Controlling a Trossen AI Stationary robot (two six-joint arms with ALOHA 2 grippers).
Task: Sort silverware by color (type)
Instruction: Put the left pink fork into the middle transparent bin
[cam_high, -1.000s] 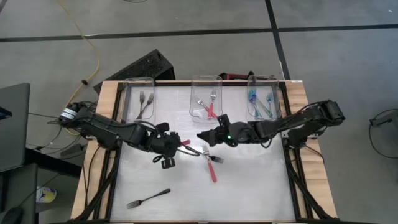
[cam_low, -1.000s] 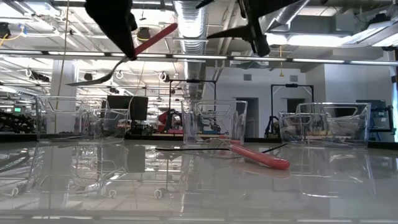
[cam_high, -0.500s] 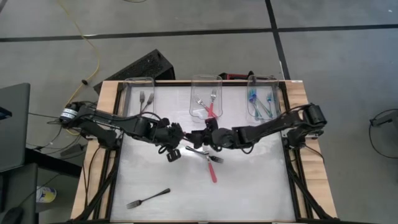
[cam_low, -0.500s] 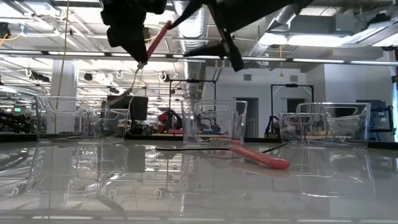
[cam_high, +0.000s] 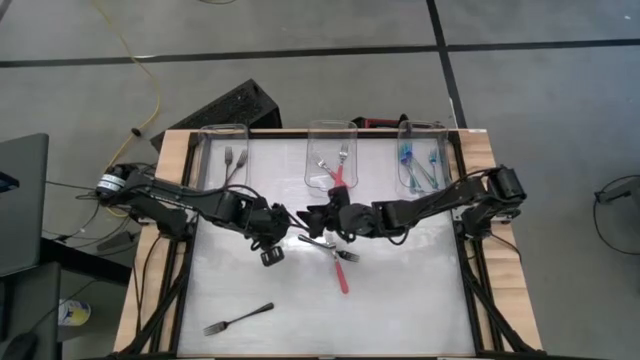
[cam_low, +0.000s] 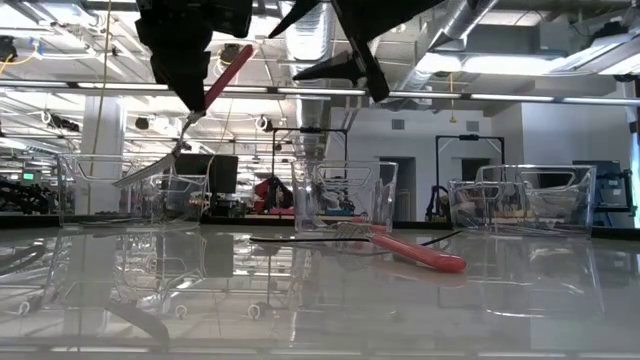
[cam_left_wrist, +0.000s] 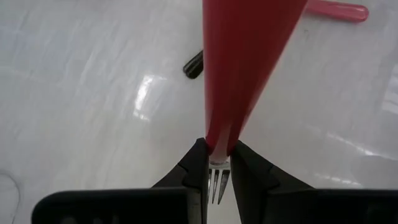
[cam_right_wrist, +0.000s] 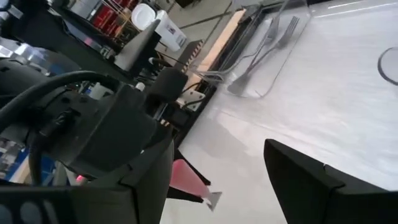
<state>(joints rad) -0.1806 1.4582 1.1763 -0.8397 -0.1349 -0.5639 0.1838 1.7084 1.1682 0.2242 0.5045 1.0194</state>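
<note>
My left gripper hangs above the table's middle, shut on a red-handled fork. That fork's metal tines point down toward the left. My right gripper is open and faces it at close range. In the right wrist view the red handle's free end shows beside one of its fingers, and I cannot tell whether they touch. A second red fork lies on the table across a dark metal fork. Another dark fork lies near the near-left corner. My left gripper pinches the red fork between its two fingers, at the handle's tine end where red meets metal. The fingers come from above. The fork is lifted clear and tilted, with the handle rising toward the right gripper and the tines below the fingers.
Three clear bins stand along the far edge. The left bin holds dark forks, the middle bin red ones, and the right bin teal ones. Bare table surface lies toward the near edge.
My right gripper has moved toward the table's left, closing on the left gripper. The left gripper has shifted slightly right, then back. The held fork swung from a shallow slant to a steeper one, tines down-left.
</note>
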